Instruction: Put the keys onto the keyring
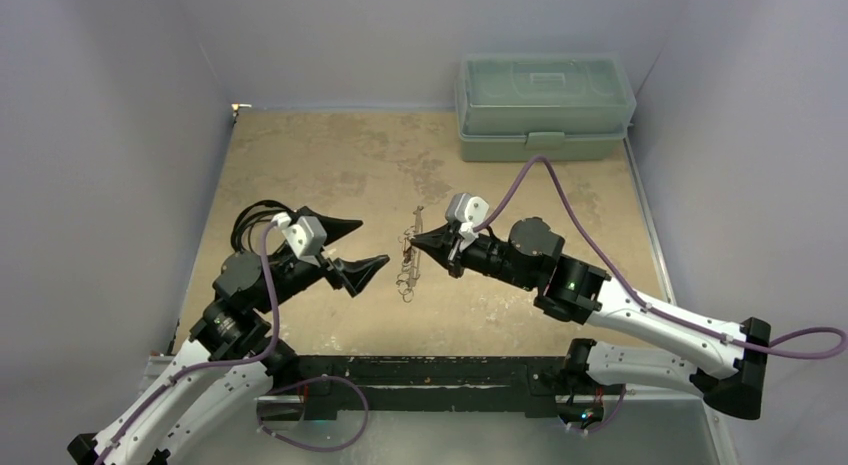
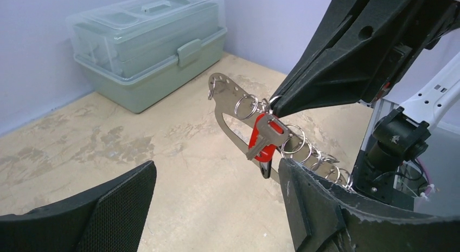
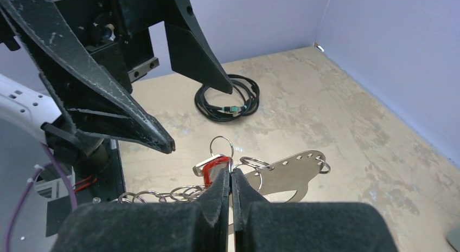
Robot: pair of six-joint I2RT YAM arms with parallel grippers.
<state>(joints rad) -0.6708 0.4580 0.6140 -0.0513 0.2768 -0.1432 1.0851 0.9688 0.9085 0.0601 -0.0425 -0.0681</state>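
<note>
Right gripper (image 3: 230, 176), closest in its wrist view: fingertips pressed together, pinching the keyring (image 3: 287, 173) at the wire rings beside its flat plate. Key (image 3: 212, 170), red head, sits right at the pinch point, touching the rings; can't tell if it's threaded on one. Keyring is tilted and looks lifted off the table (image 1: 330, 165), between the two grippers. Left gripper (image 1: 372, 241) is spread wide, facing the keyring, near but not touching. Right arm is stretched high toward centre. Left arm is elbow-up, coiled black cable (image 3: 228, 97) behind it.
</note>
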